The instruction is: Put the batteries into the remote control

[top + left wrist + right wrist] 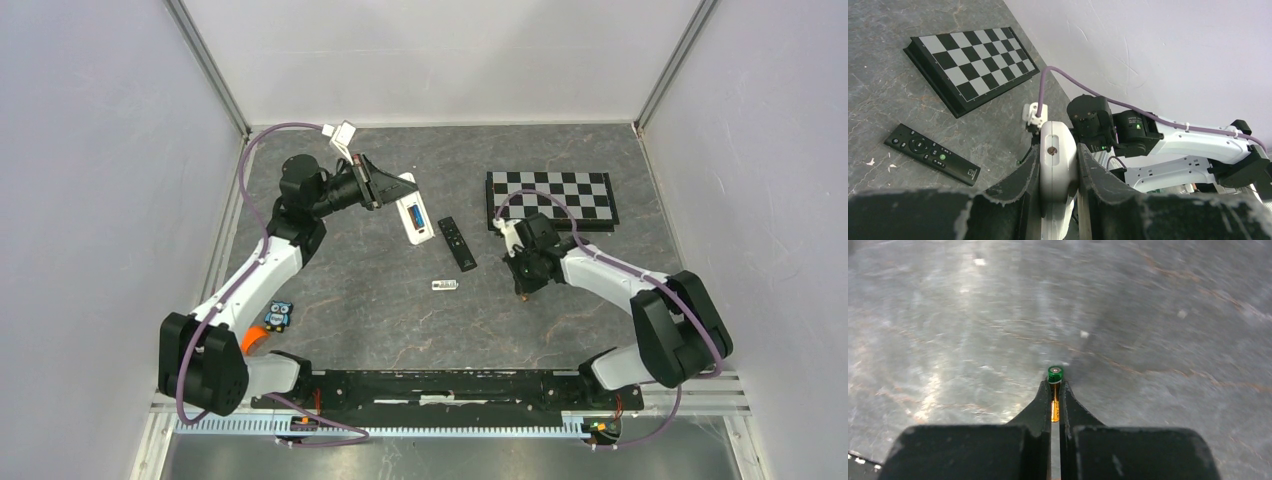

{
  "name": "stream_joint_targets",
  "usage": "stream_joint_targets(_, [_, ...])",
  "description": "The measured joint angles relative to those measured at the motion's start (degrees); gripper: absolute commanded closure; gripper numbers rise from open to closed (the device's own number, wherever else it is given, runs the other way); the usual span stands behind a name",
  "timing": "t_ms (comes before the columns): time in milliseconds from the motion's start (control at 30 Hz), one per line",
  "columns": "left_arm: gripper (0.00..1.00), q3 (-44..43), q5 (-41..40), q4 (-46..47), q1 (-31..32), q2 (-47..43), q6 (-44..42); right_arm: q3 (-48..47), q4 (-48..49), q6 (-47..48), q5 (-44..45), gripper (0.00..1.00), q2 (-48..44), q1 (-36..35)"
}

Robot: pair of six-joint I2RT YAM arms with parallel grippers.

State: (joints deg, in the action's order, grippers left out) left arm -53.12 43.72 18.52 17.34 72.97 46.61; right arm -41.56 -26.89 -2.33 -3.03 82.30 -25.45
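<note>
My left gripper (pixel 383 189) is shut on one end of a white remote (pixel 412 222), held tilted above the table at the back left. A blue battery (pixel 415 213) sits in its open compartment. In the left wrist view the remote (pixel 1058 155) is clamped between both fingers. My right gripper (pixel 523 284) is shut on an orange battery with a green end (pixel 1055 374), held upright just above the table, right of centre. A small pale cylinder, probably another battery (pixel 445 285), lies loose on the table between the arms.
A black remote (pixel 457 243) lies at the centre, also seen in the left wrist view (pixel 933 154). A folded chessboard (pixel 551 199) lies at the back right. An orange tape roll and a sticker (pixel 277 317) sit by the left arm.
</note>
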Motion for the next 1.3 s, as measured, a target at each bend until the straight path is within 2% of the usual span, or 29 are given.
stream_joint_targets(133, [0.98,0.0,-0.2,-0.9,-0.6,-0.5,0.0,0.2,1.4,4.4,-3.1,1.00,-0.4,-5.4])
stream_joint_targets(267, [0.98,0.0,-0.8,-2.6,-1.5,-1.4,0.0,-0.3,2.2,10.0,-3.4,1.00,-0.4,-15.3])
stream_joint_targets(433, [0.98,0.0,-1.9,-4.2,-2.8,-2.5,-0.1,-2.1,0.2,16.4,-1.6,0.99,1.6,-17.4])
stream_joint_targets(567, [0.98,0.0,-3.2,-4.9,-3.3,-3.7,-0.1,-2.4,-1.3,20.2,-1.5,0.87,1.7,-17.3])
stream_joint_targets(733, [0.98,0.0,-4.0,-4.9,-3.4,-4.0,-0.1,-2.8,-2.2,21.9,-1.4,0.60,1.7,-17.4])
stream_joint_targets(833, [0.98,0.0,-4.4,-4.9,-3.5,-4.0,-0.1,-3.6,-2.7,21.3,-0.8,0.50,1.5,-17.4])
stream_joint_targets(967, [0.98,0.0,-4.9,-5.1,-3.9,-4.0,-0.1,-5.2,-2.7,17.9,-0.1,0.45,-0.8,-17.4])
stream_joint_targets(1067, [0.98,0.0,-6.1,-5.7,-4.2,-4.3,-0.1,-6.2,-1.8,12.4,0.8,0.48,-3.7,-17.3])
stream_joint_targets(1200, [0.98,0.1,-8.0,-7.4,-4.5,-5.6,-0.2,-7.8,-0.5,-0.3,4.0,0.53,-5.7,-16.9])
stream_joint_targets(1300, [0.98,1.0,-9.4,-8.9,-4.5,-7.7,-0.6,-9.1,-1.0,-13.3,7.3,0.47,-5.7,-16.1])
